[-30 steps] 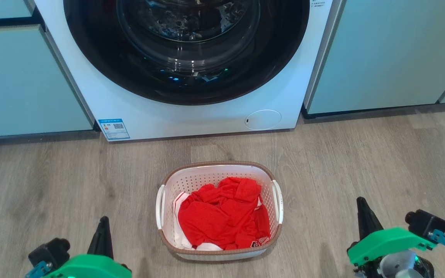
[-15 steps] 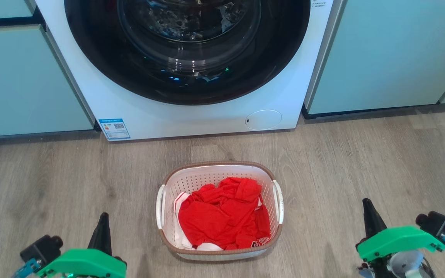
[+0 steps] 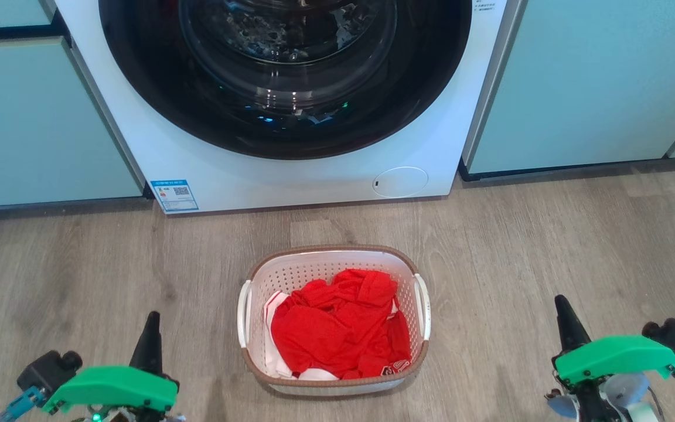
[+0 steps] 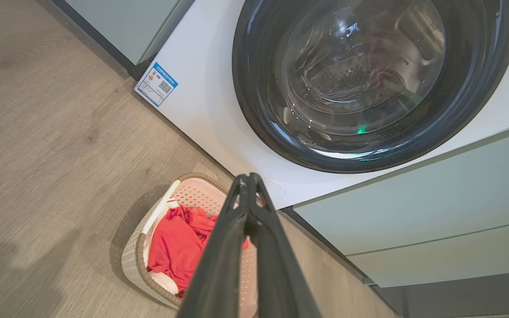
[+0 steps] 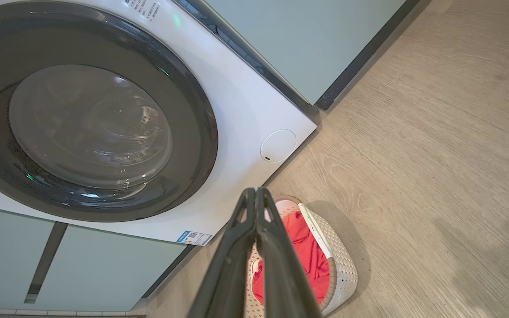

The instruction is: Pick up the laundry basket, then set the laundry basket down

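Fingers closed, empty, either side of laundry basket; blue QR-code sticker on washing machine.

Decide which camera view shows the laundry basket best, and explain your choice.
The head view: the laundry basket stands whole on the floor, red clothes inside. In the left wrist view the left gripper hides part of it; in the right wrist view the right gripper does.

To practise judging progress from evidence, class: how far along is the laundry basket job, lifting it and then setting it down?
Done: nothing certain; the laundry basket stands on the floor, red clothes inside. In hand: nothing; left claw and right claw are shut, each off to its side, clear of the handles. Left: if not yet lifted, both steps.
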### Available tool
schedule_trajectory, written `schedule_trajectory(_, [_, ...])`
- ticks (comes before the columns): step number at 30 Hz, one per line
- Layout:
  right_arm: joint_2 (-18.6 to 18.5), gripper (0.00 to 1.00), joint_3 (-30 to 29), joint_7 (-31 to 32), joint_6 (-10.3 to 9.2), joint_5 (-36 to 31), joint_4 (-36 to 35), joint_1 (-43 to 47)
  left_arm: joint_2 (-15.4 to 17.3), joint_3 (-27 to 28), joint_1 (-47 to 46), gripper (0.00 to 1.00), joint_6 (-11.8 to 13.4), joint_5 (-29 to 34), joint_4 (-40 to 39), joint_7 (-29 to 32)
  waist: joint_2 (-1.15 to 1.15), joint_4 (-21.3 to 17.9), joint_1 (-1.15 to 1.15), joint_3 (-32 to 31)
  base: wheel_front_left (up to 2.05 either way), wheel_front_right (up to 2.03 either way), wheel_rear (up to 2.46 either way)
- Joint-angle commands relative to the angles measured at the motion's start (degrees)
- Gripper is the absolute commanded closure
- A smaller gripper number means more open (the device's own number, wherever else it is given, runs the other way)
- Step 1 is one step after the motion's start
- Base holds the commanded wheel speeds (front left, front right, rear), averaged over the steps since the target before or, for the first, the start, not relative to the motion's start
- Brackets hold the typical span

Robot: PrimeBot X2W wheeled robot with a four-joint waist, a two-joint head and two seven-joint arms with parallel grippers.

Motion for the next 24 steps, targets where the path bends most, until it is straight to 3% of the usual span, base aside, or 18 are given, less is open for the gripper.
schedule_trajectory(1, [-0.8,1.00,0.0,0.5,0.18,1.8,-2.1,-3.0,0.9,1.6,-3.2,1.00,-0.7,-1.9,-1.6,0.4,-0.01,0.0,0.00,0.0,0.00,0.00,0.00])
schedule_trajectory(24, [-0.9,1.00,-2.4,4.1,0.24,15.5,-2.2,-4.2,0.9,3.9,-6.1,1.00,-2.9,-16.7,-0.8,4.1,-0.01,0.2,0.00,0.0,0.00,0.00,0.00])
